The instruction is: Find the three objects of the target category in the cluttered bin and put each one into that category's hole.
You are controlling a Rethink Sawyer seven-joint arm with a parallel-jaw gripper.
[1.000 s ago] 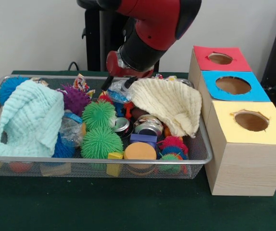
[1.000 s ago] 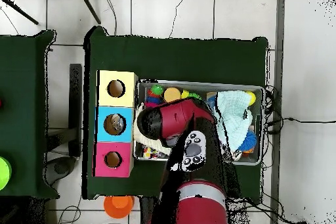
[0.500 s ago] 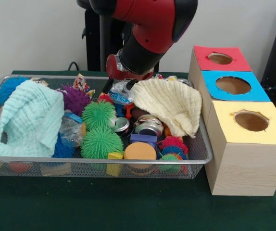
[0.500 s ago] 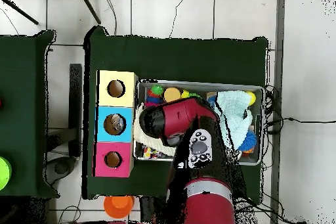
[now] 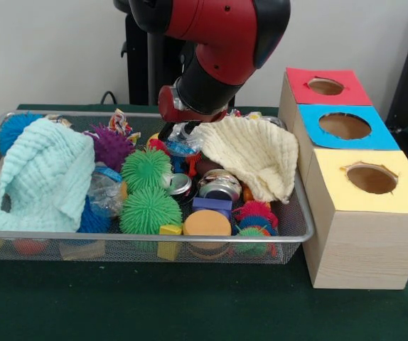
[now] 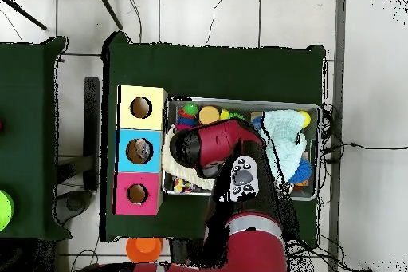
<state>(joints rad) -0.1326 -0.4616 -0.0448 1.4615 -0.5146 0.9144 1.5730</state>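
The wire mesh bin (image 5: 140, 236) is full of clutter. My gripper (image 5: 179, 132) hangs low over the bin's back middle, by the cream cloth (image 5: 254, 153). It looks shut on a crushed clear bottle with a blue label (image 5: 182, 142). A second crushed bottle (image 5: 104, 192) lies at the edge of the pale teal cloth (image 5: 44, 174). A third bottle shows in the blue-topped box's hole. In the overhead view the red arm (image 6: 211, 143) covers the gripper and much of the bin (image 6: 239, 103).
Three wooden boxes stand right of the bin, with a red-topped hole (image 5: 325, 86), a blue-topped hole (image 5: 345, 126) and a yellow-topped hole (image 5: 372, 177). Green spiky balls (image 5: 147, 206), a purple one (image 5: 110, 145), metal cans (image 5: 219, 186) and blocks fill the bin.
The gripper has shifted a little down in the front view, and the crushed bottle has moved with it. The arm's upper part has swung slightly.
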